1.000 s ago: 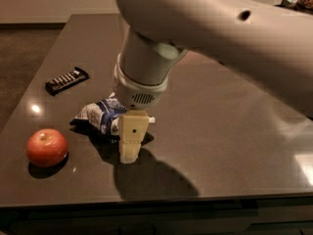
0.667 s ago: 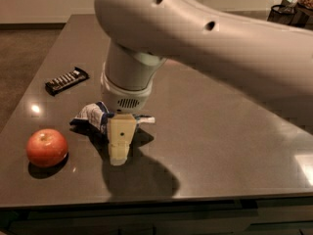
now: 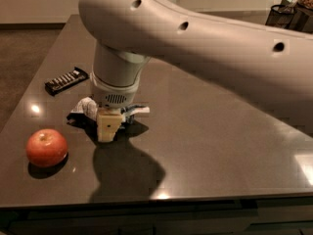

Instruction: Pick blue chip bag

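The blue chip bag lies crumpled on the dark table, left of centre, dark blue with white patches; most of it is hidden behind the arm. My gripper hangs straight down from the big white arm and sits right over the bag's middle, its cream-coloured finger hanging above the table in front of the bag. Bits of the bag stick out on both sides of the wrist.
A red apple sits at the front left of the table. A flat black candy bar with white lettering lies behind the bag to the left. A dark basket stands at the far right back.
The arm has swung left and lowered over the bag; the gripper moved from the bag's right end to over its middle, covering more of it.
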`<control>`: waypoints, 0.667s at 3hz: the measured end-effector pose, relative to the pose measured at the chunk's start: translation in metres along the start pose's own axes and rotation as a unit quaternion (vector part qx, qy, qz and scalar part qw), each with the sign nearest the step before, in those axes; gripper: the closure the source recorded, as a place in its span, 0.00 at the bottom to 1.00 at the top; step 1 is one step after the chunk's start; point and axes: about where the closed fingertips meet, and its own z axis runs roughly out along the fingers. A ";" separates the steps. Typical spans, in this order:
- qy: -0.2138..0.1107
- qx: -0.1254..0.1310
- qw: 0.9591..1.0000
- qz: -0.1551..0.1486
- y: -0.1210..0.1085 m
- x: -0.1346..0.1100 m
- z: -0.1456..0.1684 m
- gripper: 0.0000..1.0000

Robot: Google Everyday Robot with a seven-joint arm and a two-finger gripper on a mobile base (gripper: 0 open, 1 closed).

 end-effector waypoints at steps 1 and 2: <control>-0.004 0.009 1.000 0.009 -0.014 0.001 -0.009 0.70; -0.009 0.023 0.999 0.021 -0.033 0.005 -0.026 0.93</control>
